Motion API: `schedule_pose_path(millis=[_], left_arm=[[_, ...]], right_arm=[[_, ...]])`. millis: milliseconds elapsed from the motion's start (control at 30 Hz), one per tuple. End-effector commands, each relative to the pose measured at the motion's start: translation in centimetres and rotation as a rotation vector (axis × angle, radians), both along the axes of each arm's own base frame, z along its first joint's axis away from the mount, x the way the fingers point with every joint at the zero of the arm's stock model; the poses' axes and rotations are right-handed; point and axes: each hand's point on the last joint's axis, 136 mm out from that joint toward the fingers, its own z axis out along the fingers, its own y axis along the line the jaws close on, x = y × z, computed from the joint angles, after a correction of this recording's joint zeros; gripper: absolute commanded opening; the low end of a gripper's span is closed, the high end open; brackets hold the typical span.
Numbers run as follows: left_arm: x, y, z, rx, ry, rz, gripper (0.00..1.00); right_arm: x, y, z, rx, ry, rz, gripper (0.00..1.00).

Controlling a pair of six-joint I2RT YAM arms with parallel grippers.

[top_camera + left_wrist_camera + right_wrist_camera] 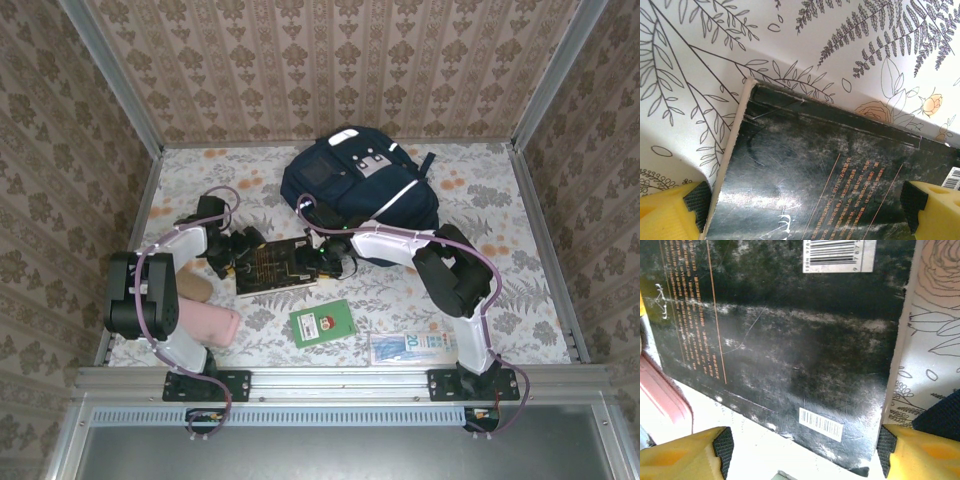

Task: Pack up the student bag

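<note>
Both pincers are apart. The left pincer (805, 200) straddles one end of the black book (275, 265), and the right pincer (804, 447) straddles the opposite end; can't tell if the pads touch it. The student bag (360, 190) lies at far centre of the counter (520, 290), just behind the book.

White-and-black arms (185, 245), purple cables (487, 290) — yellow fingers (665, 215)
</note>
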Motion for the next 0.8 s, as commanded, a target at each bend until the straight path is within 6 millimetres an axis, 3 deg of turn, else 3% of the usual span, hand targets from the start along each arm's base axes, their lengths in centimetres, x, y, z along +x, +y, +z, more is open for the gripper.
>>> schedule_pose_path(millis=[0,600,767], left_arm=[[-1.3,-1.6,-0.2,-0.057,0.048,-0.032,1.00],[-1.4,-1.7,-0.1,-0.035,0.043,-0.050,1.00],[-1.6,-1.8,-0.1,-0.033,0.043,-0.056,1.00]], right_arm=[[0.0,2.3,3.1,0.125,-0.010,0.027,0.75],[0.8,1.0,5.7,0.162,-0.038,-0.015,0.65],[0.8,1.2,5.4,0.185,-0.019,-0.017,0.64]])
